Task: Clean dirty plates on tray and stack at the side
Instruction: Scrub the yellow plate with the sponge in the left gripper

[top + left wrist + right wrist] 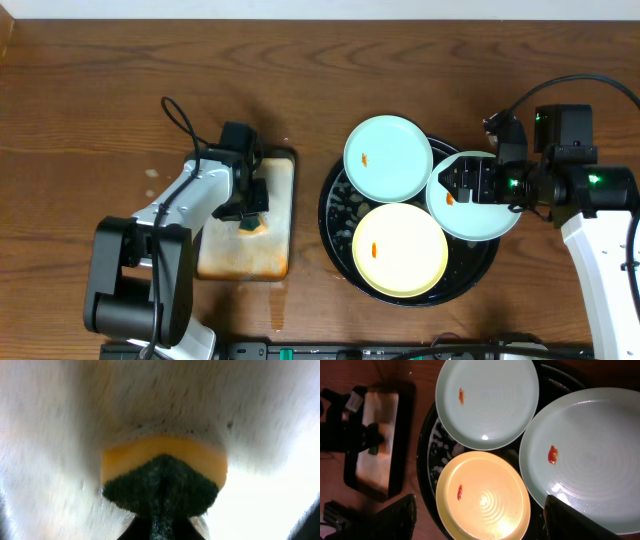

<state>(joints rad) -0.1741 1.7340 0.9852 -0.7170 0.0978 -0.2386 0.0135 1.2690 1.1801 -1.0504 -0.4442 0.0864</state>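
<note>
Progress: none stacked | three plates (388, 158) smeared, on tray (338, 205) beneath wide-open right gripper (462, 186) | left gripper (252, 215) clamps sponge (165, 475)

The plates (388, 158) look smooth plastic, the tray (336, 212) glossy, the table (100, 90) grained wood, the sponge (162, 485) rough-faced.

A rectangular orange-stained metal tray (245, 255) lies on the brown wooden table (90, 90). A yellow-and-green sponge (165, 467) sits over it.
</note>
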